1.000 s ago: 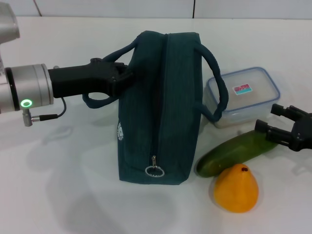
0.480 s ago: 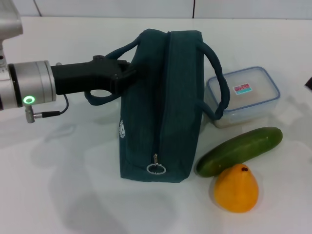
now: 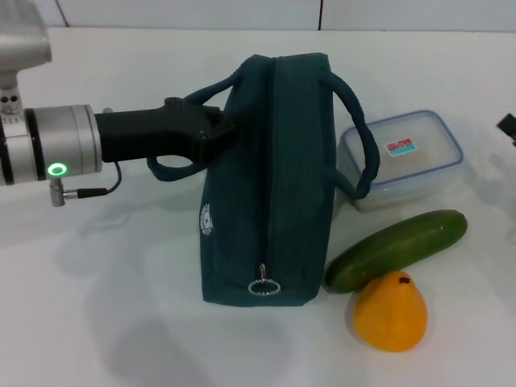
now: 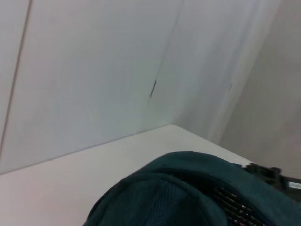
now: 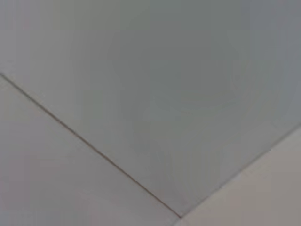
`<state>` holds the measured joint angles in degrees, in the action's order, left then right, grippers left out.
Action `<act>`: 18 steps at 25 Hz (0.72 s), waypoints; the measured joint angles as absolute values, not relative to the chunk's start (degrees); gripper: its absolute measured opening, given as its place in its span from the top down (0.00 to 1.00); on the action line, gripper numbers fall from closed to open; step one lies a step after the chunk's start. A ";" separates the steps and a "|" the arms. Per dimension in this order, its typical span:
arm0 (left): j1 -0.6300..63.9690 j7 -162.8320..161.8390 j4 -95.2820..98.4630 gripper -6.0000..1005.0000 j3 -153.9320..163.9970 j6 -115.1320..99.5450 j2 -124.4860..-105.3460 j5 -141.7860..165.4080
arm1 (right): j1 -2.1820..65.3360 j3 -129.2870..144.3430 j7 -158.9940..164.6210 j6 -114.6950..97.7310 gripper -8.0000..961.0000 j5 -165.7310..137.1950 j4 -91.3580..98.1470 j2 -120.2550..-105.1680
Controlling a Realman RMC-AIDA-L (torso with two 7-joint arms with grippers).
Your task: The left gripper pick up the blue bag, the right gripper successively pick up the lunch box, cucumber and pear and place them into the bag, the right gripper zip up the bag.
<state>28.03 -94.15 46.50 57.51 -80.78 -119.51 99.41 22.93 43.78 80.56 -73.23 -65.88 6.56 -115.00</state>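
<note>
One gripper is at work: the left gripper [image 3: 211, 129] reaches in from the bag's left, its fingers clamped on the left rim of the blue bag's opening. The bag stands upright on the white table [image 3: 121, 322], zipper open. Right of the bag sit the lunch box [image 3: 403, 159], then the cucumber [image 3: 397, 249] touching the pear [image 3: 391, 312]. Only a dark sliver of the right gripper [image 3: 508, 126] shows at the far right edge; its fingers cannot be judged.

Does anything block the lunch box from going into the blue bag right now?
No. The blue bag is unzipped along its top, ring pull at the near end. The lunch box sits beside it, behind the right handle.
</note>
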 joint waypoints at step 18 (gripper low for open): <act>28.53 -93.96 46.95 0.95 59.26 -81.13 -119.41 99.66 | 27.15 46.78 89.21 -69.29 0.24 -66.43 3.57 -115.37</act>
<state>28.53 -93.96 46.95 59.26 -81.13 -119.41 99.66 27.15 46.78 89.21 -69.29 -66.43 3.57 -115.37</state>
